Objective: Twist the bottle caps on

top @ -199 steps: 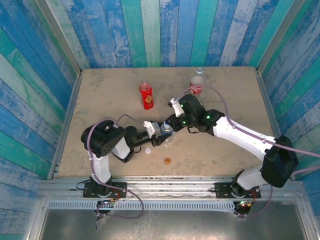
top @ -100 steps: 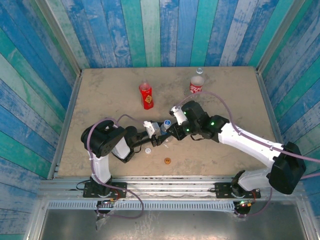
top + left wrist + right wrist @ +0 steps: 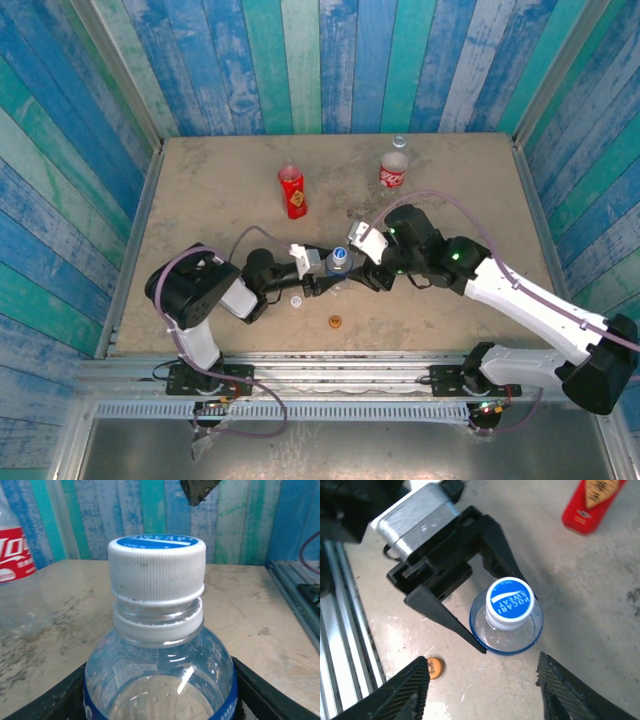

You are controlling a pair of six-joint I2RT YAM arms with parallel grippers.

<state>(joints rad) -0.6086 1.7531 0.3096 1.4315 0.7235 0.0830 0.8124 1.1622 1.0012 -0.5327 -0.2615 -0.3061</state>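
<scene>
A clear bottle with a blue label stands upright at mid-table, and my left gripper is shut on its body. The blue-topped cap sits on its neck, and it shows from above as the cap on the bottle. My right gripper is open, just clear of the bottle on its right side; it shows in the top view as the right gripper. A white cap and an orange cap lie loose on the table. The red-and-yellow bottle and the cola bottle stand behind.
The small clear round thing by the back wall is the top of the cola bottle. Blue plank walls close in the table on three sides. The orange cap lies beside my right gripper's left finger.
My right gripper has let go of the blue-topped cap, opened, and drawn back to the right. The cap stays on the bottle, which my left gripper still holds.
</scene>
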